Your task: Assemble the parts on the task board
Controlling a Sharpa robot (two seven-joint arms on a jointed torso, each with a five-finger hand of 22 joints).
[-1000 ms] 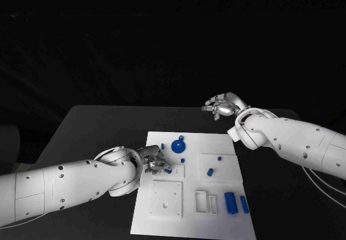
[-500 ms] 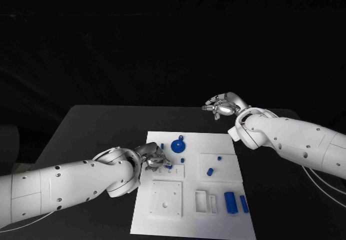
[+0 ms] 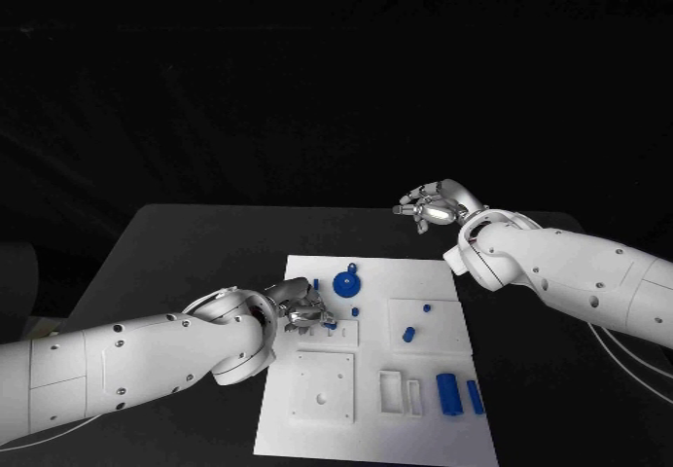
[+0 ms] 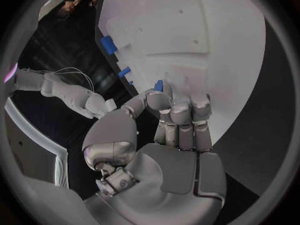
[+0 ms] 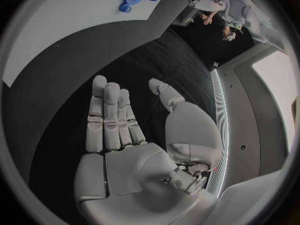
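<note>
Black counter (image 3: 196, 243), dark bkgd. White task board (image 3: 421, 428) at frame centre-bottom. Left hand (image 3: 299, 309) at board's left edge, fingers curled, pinching small blue part (image 4: 159, 85) at fingertips. Right hand (image 3: 432, 206) upper right of centre, off board, fingers apart, holding nothing. Blue gear (image 3: 348, 284) near board's top.

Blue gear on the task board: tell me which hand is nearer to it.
Left. The left hand works on the board just below-left of the blue gear; the right hand is raised beyond the task board's far edge.
</note>
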